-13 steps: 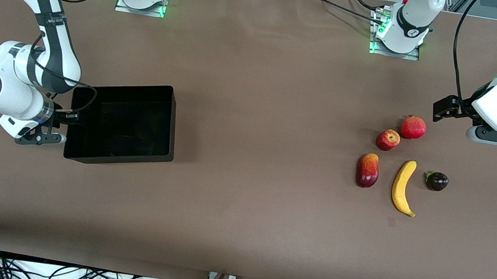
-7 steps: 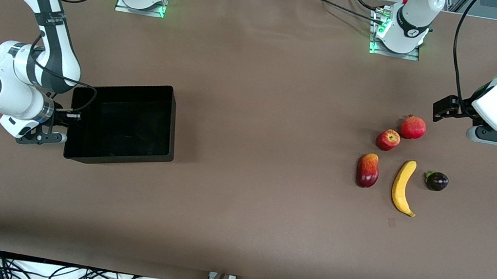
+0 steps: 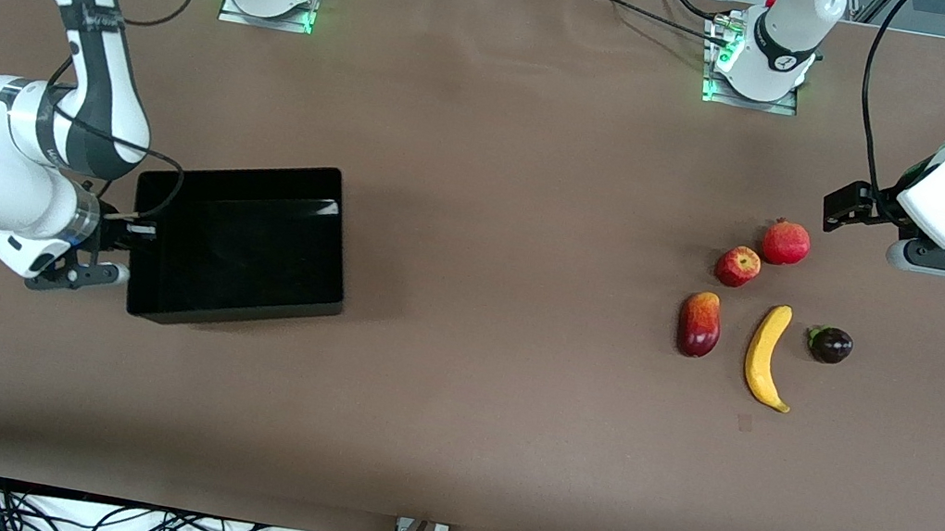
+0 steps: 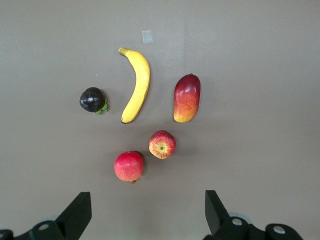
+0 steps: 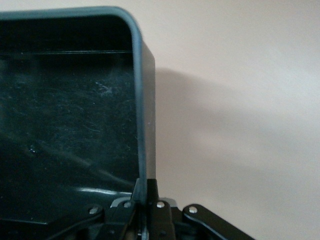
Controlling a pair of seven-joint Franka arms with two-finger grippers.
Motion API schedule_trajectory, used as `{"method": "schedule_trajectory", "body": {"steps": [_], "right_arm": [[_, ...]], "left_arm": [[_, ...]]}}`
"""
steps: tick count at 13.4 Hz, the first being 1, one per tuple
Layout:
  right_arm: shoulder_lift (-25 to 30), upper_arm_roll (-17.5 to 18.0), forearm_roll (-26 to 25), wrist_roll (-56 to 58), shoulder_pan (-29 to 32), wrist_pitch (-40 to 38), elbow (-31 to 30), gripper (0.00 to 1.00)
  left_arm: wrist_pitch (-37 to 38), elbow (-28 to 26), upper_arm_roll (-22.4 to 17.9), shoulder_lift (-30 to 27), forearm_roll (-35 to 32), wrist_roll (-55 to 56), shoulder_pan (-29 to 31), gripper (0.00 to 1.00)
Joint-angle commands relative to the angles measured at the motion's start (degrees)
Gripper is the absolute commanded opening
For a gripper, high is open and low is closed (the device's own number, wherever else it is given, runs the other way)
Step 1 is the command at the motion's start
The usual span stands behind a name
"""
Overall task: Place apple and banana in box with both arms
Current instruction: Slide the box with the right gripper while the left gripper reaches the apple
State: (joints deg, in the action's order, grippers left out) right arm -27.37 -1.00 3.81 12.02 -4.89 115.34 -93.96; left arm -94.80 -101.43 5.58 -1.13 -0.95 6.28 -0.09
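Dragging well means the right claw (image 3: 133, 229) stays pinched on the box (image 3: 237, 244) wall; left claw (image 4: 145, 212), spread, waits over the pomegranate (image 4: 129, 166).

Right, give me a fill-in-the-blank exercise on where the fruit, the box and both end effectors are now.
1. The right end effector is shut on the wall of the ____.
2. The left end effector hangs open above the fruit, and the box holds ____ fruit.
3. The banana lies between the mango and the dark ____ fruit.
4. The apple sits beside the ____.

Missing words: box; no; purple; pomegranate
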Motion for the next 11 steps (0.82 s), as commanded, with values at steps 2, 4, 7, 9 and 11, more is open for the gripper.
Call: {"method": "schedule_trajectory", "body": {"steps": [2, 4, 7, 9, 11], "right_arm": [[-1.7, -0.1, 2.3, -15.0, -11.7, -5.9, 8.1, 0.0], [-3.3, -0.1, 2.2, -26.1, -19.2, -5.2, 9.5, 0.0], [-8.1, 0.1, 2.9, -40.5, -27.8, -5.3, 15.3, 0.0], [-12.7, 0.2, 6.9, -45.2, -32.1, -4.8, 20.3, 0.0], [-17.2, 0.3, 7.3, -48.1, -34.8, -4.0, 25.6, 0.0]], "left_arm": [[1.2, 1.6, 0.1, 0.6, 0.9, -0.5, 0.4, 1.0], [1.2, 1.6, 0.1, 0.6, 1.0, -0.5, 0.4, 1.0], [1.3, 1.3, 0.1, 0.6, 1.0, -0.6, 0.6, 1.0], [3.1, 0.5, 0.0, 0.6, 1.0, -0.5, 0.7, 1.0], [5.5, 0.3, 0.0, 2.5, 1.0, -0.6, 0.9, 1.0]]}}
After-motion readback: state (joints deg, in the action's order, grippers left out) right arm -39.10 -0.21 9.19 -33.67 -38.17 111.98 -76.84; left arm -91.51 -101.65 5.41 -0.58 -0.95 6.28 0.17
